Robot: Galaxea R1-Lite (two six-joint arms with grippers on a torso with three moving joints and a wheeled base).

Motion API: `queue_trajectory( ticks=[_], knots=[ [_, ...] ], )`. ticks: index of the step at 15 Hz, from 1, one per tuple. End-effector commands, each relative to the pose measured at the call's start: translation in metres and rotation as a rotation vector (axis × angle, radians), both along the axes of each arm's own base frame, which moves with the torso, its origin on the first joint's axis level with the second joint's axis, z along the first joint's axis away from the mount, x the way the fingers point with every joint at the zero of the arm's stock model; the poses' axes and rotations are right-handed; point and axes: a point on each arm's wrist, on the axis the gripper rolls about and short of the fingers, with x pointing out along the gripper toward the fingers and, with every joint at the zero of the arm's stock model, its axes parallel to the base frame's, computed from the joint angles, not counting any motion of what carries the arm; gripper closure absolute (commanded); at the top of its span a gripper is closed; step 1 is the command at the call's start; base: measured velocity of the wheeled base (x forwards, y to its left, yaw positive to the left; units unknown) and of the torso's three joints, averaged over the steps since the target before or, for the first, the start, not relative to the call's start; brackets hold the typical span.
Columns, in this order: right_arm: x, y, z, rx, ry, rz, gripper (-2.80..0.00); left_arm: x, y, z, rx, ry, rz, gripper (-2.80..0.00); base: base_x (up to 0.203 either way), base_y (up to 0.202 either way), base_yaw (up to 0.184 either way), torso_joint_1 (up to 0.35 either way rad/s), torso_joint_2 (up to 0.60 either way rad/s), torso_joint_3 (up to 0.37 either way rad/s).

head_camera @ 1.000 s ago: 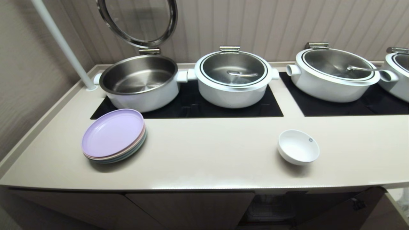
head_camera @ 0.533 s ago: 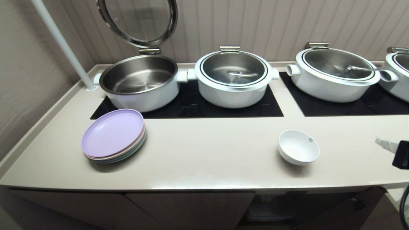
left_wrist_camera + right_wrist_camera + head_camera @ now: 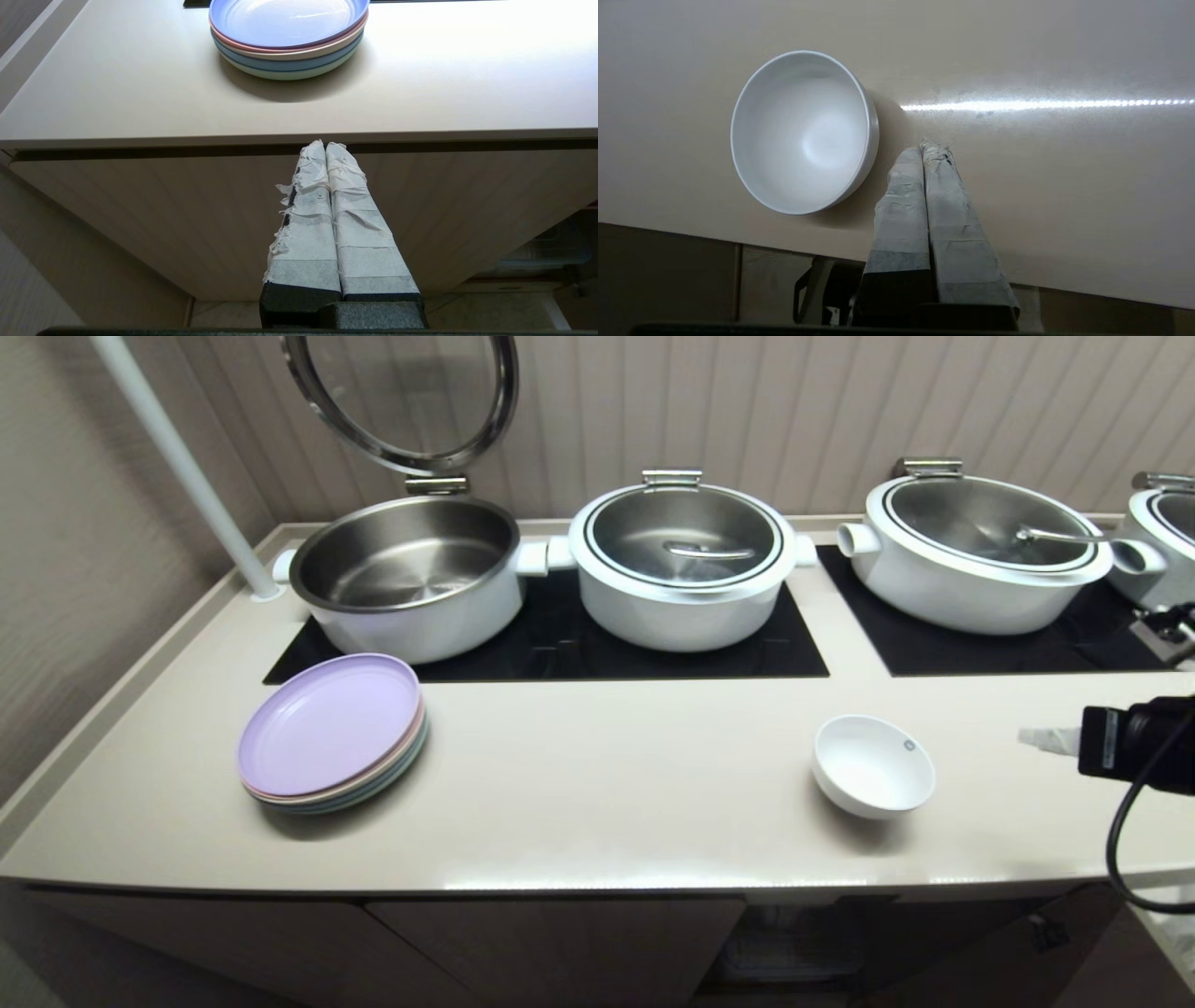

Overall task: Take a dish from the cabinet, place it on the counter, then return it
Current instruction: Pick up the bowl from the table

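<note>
A: Where was the white bowl (image 3: 874, 766) when you looked?

B: It sat upright on the beige countertop (image 3: 597, 784), near the front edge, nothing holding it. The right gripper (image 3: 1038, 738) hung over the same surface, off to the bowl's outer side and apart from it, its tip pointing toward the bowl.

A: And its fingers?

B: Pressed together, tape-wrapped pads flat against each other, with nothing between them. From the right wrist camera the fingertips (image 3: 931, 149) hovered just beside the bowl's (image 3: 803, 133) rim without touching it.

A: What about the other arm?

B: The left gripper (image 3: 325, 145) was parked low in front of the closed ribbed cabinet door (image 3: 187, 219), fingers likewise together and empty, tips level with the counter's (image 3: 140, 102) underside. Ahead of that gripper and above it lay a stack of pastel plates (image 3: 287, 35), lilac on top.

A: Anything beyond the right gripper?

B: Past it, toward the wall, white chafing pots stood on black glass cooktop panels (image 3: 579, 644): one with its round lid (image 3: 401, 397) raised and its steel pan (image 3: 406, 574) bare, the next pot (image 3: 681, 560) with its lid shut. Below the bowl the cabinet (image 3: 803, 943) stood open, dark inside.
</note>
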Motion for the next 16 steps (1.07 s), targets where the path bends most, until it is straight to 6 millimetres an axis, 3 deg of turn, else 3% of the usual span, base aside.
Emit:
queue_trajectory(
  ticks=[1, 7, 9, 10, 11, 16],
  knots=[
    [0.010, -0.002, -0.003, 0.026, 0.052, 0.023, 0.00, 0.000, 0.000, 0.000, -0.001, -0.001, 0.000, 0.00, 0.000, 0.000, 0.000, 0.000, 0.00, 0.000],
    [0.040, -0.009, 0.000, 0.027, 0.107, 0.042, 0.00, 0.000, 0.000, 0.000, -0.001, -0.001, 0.000, 0.00, 0.000, 0.000, 0.000, 0.000, 0.00, 0.000],
    [0.041, -0.009, -0.001, 0.011, 0.107, 0.057, 0.00, 0.000, 0.000, 0.000, -0.001, -0.001, 0.000, 0.00, 0.000, 0.000, 0.000, 0.000, 0.00, 0.000],
    [0.039, -0.008, -0.002, 0.004, 0.111, 0.066, -0.54, 0.000, 0.000, 0.000, -0.001, -0.001, 0.000, 0.00, 0.000, 0.000, 0.000, 0.000, 0.00, 0.000],
    [0.037, -0.008, -0.001, 0.013, 0.114, 0.088, -2.80, 0.000, 0.000, 0.000, -0.001, -0.001, 0.000, 0.00, 0.000, 0.000, 0.000, 0.000, 0.00, 0.000],
    [0.032, -0.006, 0.000, 0.000, 0.093, 0.112, -2.80, 0.000, 0.000, 0.000, -0.001, -0.001, 0.000, 0.00, 0.000, 0.000, 0.000, 0.000, 0.00, 0.000]
  ],
)
